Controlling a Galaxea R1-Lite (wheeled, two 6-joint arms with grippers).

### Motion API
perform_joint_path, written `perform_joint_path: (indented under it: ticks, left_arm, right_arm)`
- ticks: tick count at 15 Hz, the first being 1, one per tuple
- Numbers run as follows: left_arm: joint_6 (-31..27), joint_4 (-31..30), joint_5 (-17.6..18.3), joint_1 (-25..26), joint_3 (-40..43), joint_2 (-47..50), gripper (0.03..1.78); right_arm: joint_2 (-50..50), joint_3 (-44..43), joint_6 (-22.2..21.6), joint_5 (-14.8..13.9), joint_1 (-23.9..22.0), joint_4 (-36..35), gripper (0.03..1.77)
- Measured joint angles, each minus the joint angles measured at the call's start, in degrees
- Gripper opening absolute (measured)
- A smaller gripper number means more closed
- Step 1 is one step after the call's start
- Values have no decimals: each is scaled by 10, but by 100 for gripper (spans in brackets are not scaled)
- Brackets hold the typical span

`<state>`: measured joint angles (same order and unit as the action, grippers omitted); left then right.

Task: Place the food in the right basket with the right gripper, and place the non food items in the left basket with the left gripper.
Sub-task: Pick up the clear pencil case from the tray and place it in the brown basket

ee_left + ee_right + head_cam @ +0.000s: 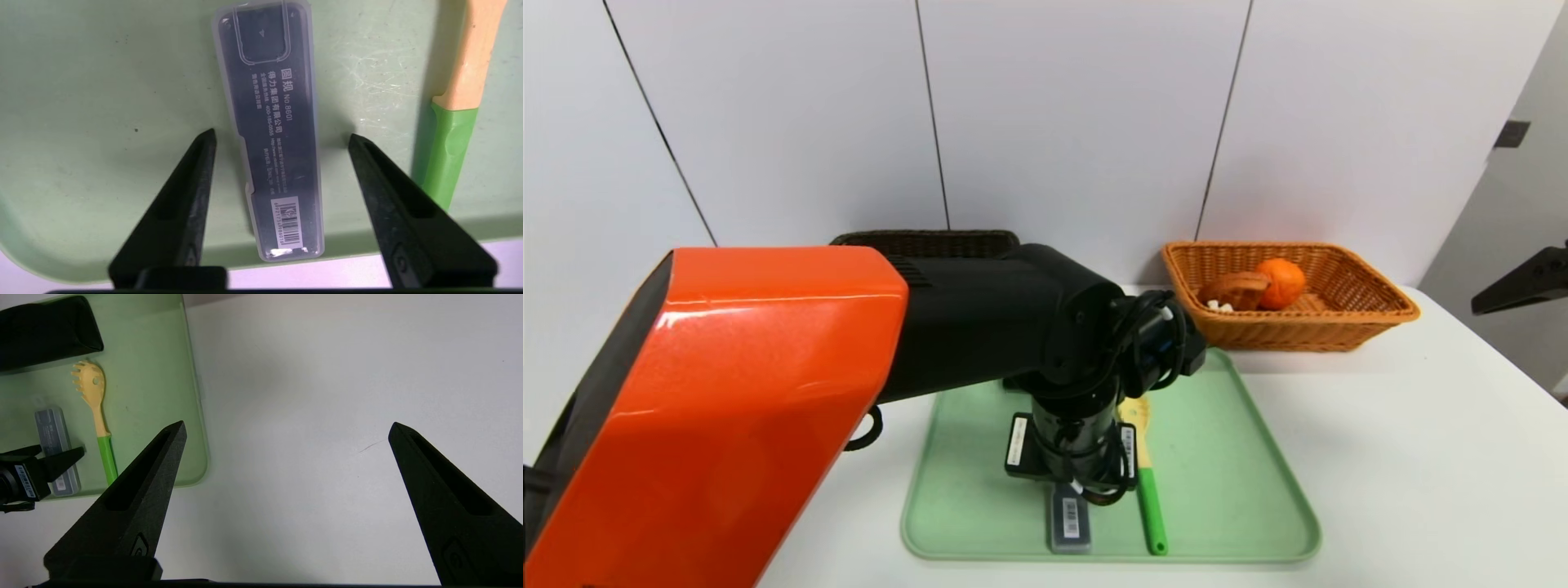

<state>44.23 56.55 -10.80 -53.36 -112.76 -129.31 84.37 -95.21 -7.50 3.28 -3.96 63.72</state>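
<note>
In the head view, a green tray (1241,457) is being carried by the white tabletop (1421,457), with the left arm stretched over it and pointing steeply down. The left gripper itself is being hidden there by the wrist. A grey case (1071,523) is being shown poking out below the wrist at the tray's near edge, and a pasta fork (1149,490) is lying just beside it, green handle toward the robot. The orange (1281,282) and the tart slice (1235,290) are being held inside the tan basket (1372,314) at the far right. The dark basket (927,242) is being partly covered by the arm at the back. The right gripper (1523,282) is being kept high at the right edge.

In the left wrist view, the left gripper (282,136) is being held partly open, its tips astride the grey case (271,134), one on either side, with gaps left on both sides; nothing is being gripped. The pasta fork (455,122) is lying near the case, apart from it.

In the right wrist view, the right gripper (286,428) is being held wide open and empty above bare tabletop (306,396). A black pouch (45,332) is lying at the tray's (163,375) far end.
</note>
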Motion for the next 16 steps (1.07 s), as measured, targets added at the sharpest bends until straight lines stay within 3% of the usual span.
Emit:
perform_joint_path:
  ticks: [3, 4, 16]
  left_arm:
    - [1, 0, 18, 0, 0, -3, 78]
    - [1, -1, 36, 0, 0, -2, 56]
    - [-23, -26, 44, 1, 0, 57, 55]
  right_arm:
    - [0, 0, 3, 0, -1, -1, 171]
    - [0, -1, 4, 0, -1, -1, 171]
    - [0, 0, 2, 0, -1, -3, 171]
